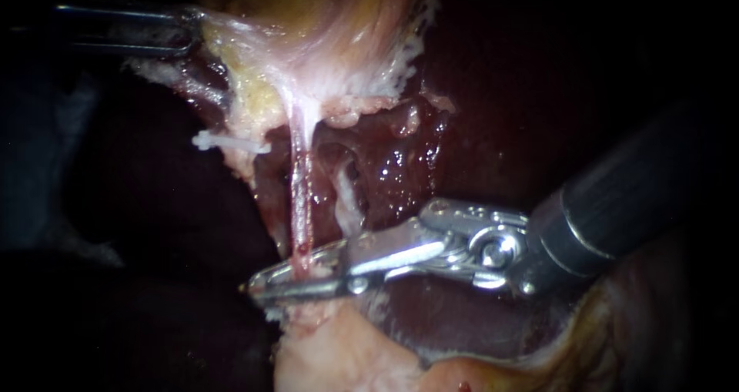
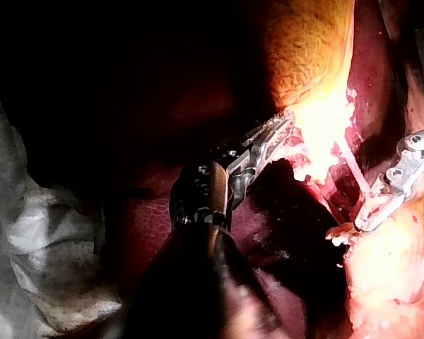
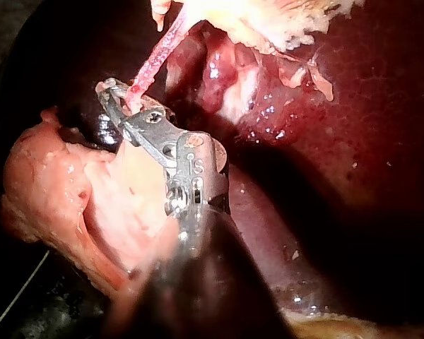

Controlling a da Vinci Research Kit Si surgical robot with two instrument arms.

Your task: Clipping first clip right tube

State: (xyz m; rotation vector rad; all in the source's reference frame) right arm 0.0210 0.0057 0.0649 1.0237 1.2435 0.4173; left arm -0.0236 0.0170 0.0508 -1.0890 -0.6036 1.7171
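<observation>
Right instrument (image 1: 296, 273) claw is clamped across the tube (image 1: 302, 176) at lower centre, with no seated clip visible there yet, while left instrument (image 1: 191, 35) claw grips pale tissue (image 1: 254, 49) upper left.

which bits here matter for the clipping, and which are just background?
In the job:
right instrument, jaws shut on the pink tube
left instrument, at the pale tissue above the tube

Just there:
white clip, off to the tube's side
liver
pale lump below the right instrument
</observation>
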